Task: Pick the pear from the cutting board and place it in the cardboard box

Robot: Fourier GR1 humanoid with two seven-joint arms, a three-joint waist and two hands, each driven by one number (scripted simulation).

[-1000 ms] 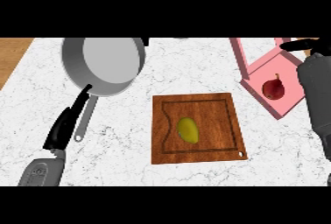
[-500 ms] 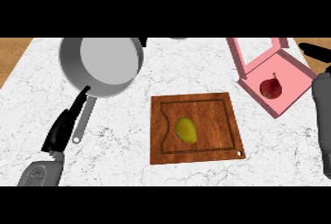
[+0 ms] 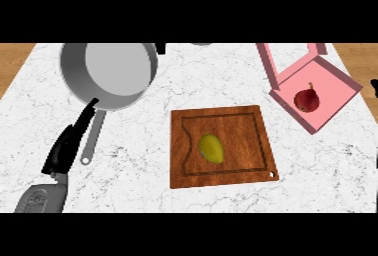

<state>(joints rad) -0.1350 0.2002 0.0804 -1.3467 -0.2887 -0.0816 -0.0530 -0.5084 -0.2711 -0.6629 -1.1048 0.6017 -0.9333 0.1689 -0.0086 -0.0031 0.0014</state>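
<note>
Take the wooden cutting board [image 3: 223, 146] as your ref, sitting on the white marbled surface [image 3: 133, 170]. On it, approx center-left inside the groove, you see a yellow-green oval fruit [image 3: 211, 148] lying flat, long axis running top to bottom. Up and to the right of the board, well apart from it, you've got the pink box [image 3: 314, 92] w/ its lid flap open toward the top edge; a dark red pear [image 3: 307, 99] w/ a small stem sits inside it, touching the box floor. To the upper left of the board there's a grey frying pan [image 3: 111, 72], handle running down-left, away from the board. Left of the board, near the pan handle, your left robot hand [image 3: 62, 152] shows as a black shape over its grey forearm at the lower-left corner; fingers look straight and extended, nothing held, not touching the fruit or board. At the far right edge, level w/ the box, you only catch a tiny dark sliver [image 3: 374, 88], prob. the right robot hand; can't tell its fingers' state from that.
</note>
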